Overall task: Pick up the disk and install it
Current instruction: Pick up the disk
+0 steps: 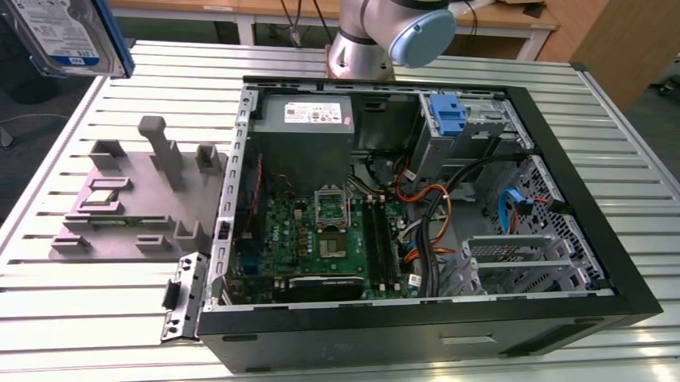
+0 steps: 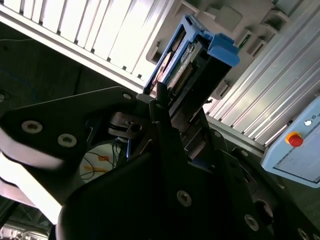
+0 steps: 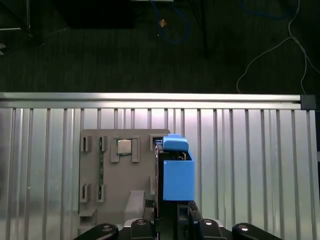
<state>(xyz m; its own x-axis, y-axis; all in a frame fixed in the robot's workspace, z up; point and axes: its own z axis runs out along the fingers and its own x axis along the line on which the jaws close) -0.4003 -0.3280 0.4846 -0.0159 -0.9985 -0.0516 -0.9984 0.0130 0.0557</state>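
The disk [image 1: 64, 36], silver metal with a white-and-blue label and blue carrier rails, hangs high in the air at the exterior view's upper left, above the table's far left corner. In both wrist views it shows edge-on with its blue carrier [image 3: 177, 172] [image 2: 200, 57] pointing away from the arm. My gripper [image 3: 172, 215] [image 2: 170, 107] is shut on the disk's near end, one black finger on each flat face. Below the disk in the first wrist view lies the grey holder fixture [image 3: 110, 185].
An open black computer case [image 1: 595, 263] lies on the slatted aluminium table [image 1: 95, 302], with a grey power-supply box [image 1: 306, 114], a green motherboard [image 1: 318, 239] and a blue bracket [image 1: 451, 119] in its drive bay. The grey fixture [image 1: 127, 199] holds a chip. A box with a red button [image 2: 295, 140] stands nearby.
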